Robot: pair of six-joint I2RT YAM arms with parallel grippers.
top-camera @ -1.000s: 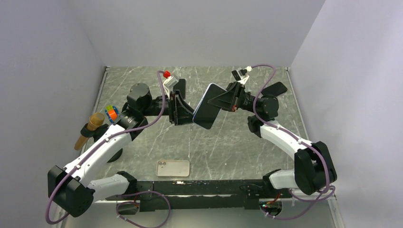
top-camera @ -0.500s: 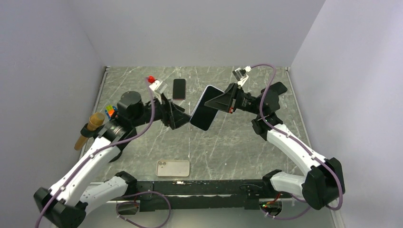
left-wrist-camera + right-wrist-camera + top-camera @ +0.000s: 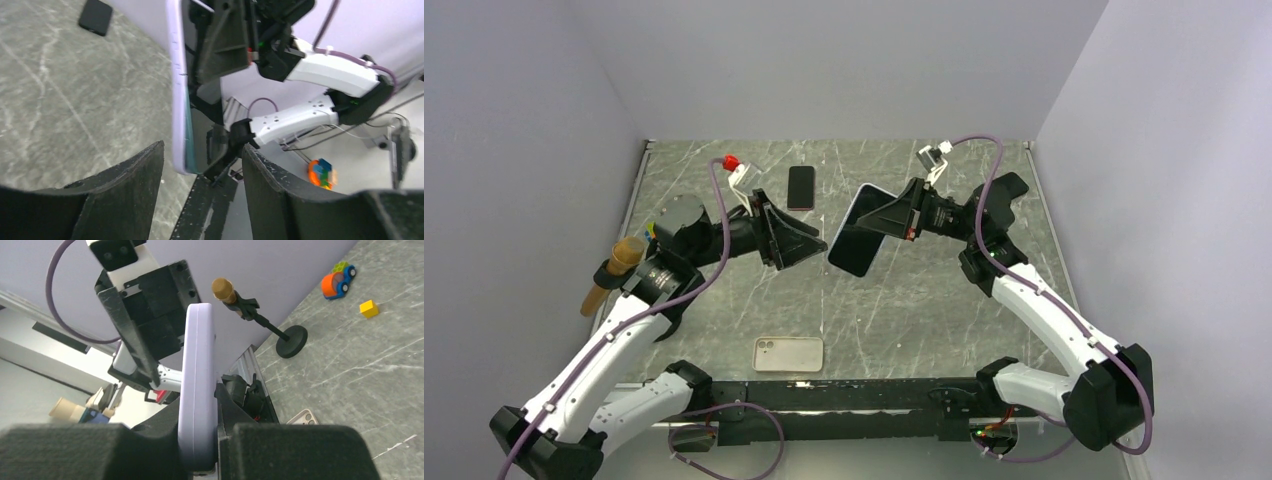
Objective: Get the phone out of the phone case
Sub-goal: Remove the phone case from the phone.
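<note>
A phone in a lavender phone case (image 3: 857,232) hangs tilted above the middle of the table, dark screen showing. My right gripper (image 3: 876,217) is shut on its upper part; in the right wrist view the case (image 3: 198,360) is pinched edge-on between both fingers of that gripper (image 3: 197,412). My left gripper (image 3: 817,243) stands open just left of the phone's lower end, not touching it. Seen from the left wrist, the case's lavender edge (image 3: 177,75) with a teal strip beside it lies ahead of the open left gripper (image 3: 202,150), nothing between its fingers.
A beige empty case (image 3: 788,353) lies near the front edge. A small black phone (image 3: 801,186) lies flat at the back. A brown-topped stand (image 3: 613,270) is at the left edge, with a colourful toy (image 3: 337,277) and a yellow cube (image 3: 369,308) nearby.
My left gripper has let go of the phone's lower end, opened and drawn back to the left, uncovering the black phone behind it. The right gripper keeps holding the cased phone in nearly the same spot.
</note>
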